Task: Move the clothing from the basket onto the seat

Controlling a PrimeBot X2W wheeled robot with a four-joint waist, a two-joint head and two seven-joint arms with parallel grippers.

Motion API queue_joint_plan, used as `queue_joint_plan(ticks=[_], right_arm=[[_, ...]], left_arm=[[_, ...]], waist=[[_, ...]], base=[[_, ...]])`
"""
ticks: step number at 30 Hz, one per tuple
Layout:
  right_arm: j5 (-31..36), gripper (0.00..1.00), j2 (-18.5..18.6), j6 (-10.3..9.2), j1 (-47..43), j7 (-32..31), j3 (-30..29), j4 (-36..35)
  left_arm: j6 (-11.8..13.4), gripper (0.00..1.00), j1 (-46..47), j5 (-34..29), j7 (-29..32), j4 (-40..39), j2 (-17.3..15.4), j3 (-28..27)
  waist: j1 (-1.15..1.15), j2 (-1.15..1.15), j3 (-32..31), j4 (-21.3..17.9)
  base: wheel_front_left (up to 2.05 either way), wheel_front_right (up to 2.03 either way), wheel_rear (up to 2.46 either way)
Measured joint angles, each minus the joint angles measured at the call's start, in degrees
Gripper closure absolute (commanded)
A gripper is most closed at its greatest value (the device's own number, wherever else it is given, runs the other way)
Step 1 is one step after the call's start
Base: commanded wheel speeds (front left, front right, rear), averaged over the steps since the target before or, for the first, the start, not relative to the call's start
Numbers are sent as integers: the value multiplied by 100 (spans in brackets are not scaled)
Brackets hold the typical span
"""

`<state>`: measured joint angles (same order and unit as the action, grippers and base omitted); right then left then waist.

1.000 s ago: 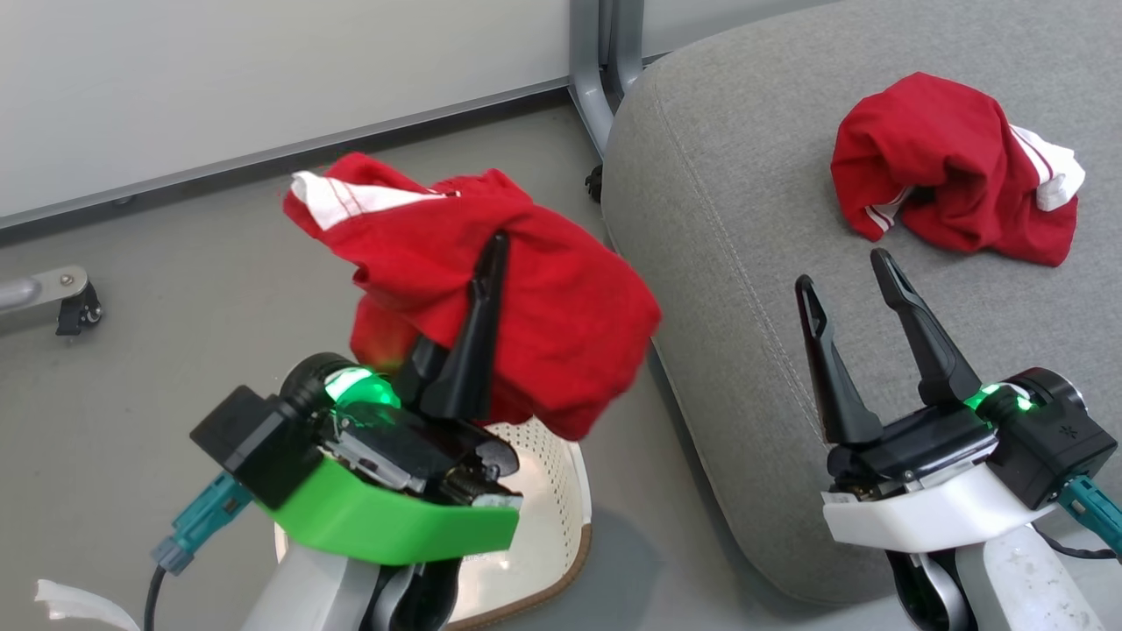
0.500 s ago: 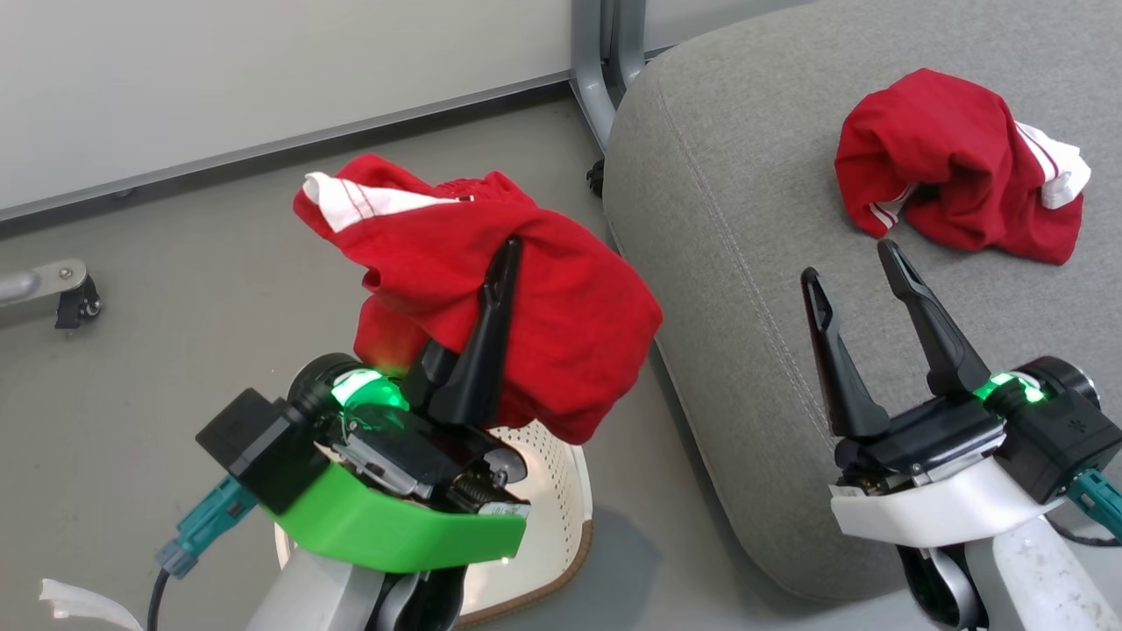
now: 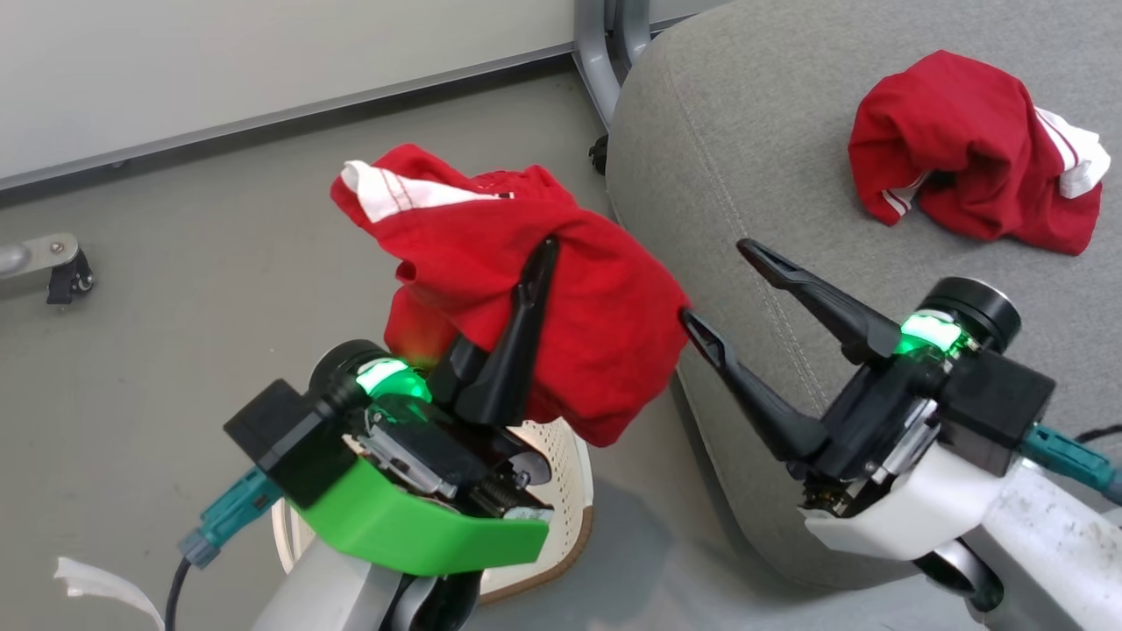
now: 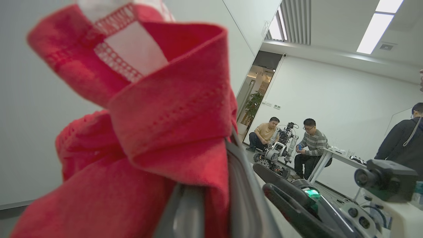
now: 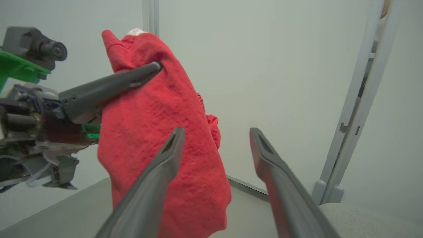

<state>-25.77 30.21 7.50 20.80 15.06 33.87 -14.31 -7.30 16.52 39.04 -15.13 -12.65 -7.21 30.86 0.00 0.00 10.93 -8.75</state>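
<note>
Centre: left fingers point(image 3: 517, 333) clamp a garment point(image 3: 596, 324); right fingers point(image 3: 815, 302), spread wide, have swung toward it, suggesting handover to the seat point(image 3: 771, 149).

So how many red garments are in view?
2. One garment hangs from the left gripper above the basket; the other lies crumpled on the seat. The basket is mostly hidden; more may be inside.
</note>
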Motion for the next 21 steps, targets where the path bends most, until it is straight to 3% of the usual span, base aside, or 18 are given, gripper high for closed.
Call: queue_joint_plan(ticks=[5, 10, 21], right_arm=[[-387, 0, 519, 0, 697, 0, 875, 157], [-421, 0, 797, 0, 1288, 0, 1524, 343], [-563, 0, 907, 0, 1989, 0, 2475, 783]], left_arm=[[0, 100, 141, -37, 0, -1, -42, 180], [0, 100, 238, -197, 0, 113, -209, 466], [0, 100, 403, -279, 0, 138, -302, 786]], waist=[[0, 0, 55, 73], [0, 0, 93, 146], [0, 0, 133, 244]], base=[[0, 0, 0], [0, 0, 0], [0, 0, 0]])
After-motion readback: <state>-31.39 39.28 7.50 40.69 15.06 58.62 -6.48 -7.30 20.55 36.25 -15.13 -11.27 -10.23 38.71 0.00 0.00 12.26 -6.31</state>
